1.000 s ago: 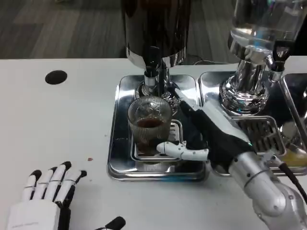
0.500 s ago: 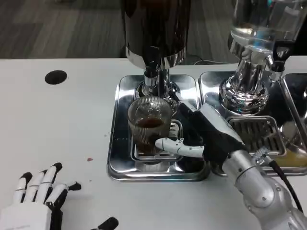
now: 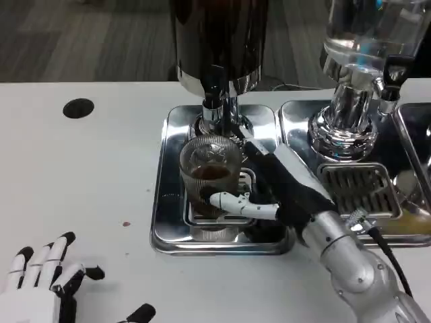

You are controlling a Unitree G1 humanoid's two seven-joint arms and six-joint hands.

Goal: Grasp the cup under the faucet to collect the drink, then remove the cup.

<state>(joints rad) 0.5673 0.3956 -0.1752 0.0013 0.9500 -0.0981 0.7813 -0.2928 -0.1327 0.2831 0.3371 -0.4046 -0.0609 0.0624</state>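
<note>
The right hand has slid a little further in along the cup over the last second, and its white thumb now lies across the lower front of the glass, further left than it was. The rest of its fingers are dark and reach round the far right side of the cup, though how firmly they grip it, if at all, cannot be told from here. The cup has not moved: it stands upright on the drip tray, directly under the faucet of the dark dispenser, with brown drink filling roughly its lower half. Meanwhile the left hand has drawn back toward the near edge of the counter, well apart from the cup; its fingers are spread and hold nothing.

In my judgement collecting is done or nearly so (there is drink in the glass), and the hand is there to grasp the cup for the removal. The lift should keep the cup level to avoid a spill.

The counter is white, with a black round spot far to the left of the fingers. Just right of them stands a second drip tray under a clear dispenser. Behind lies grey floor.
</note>
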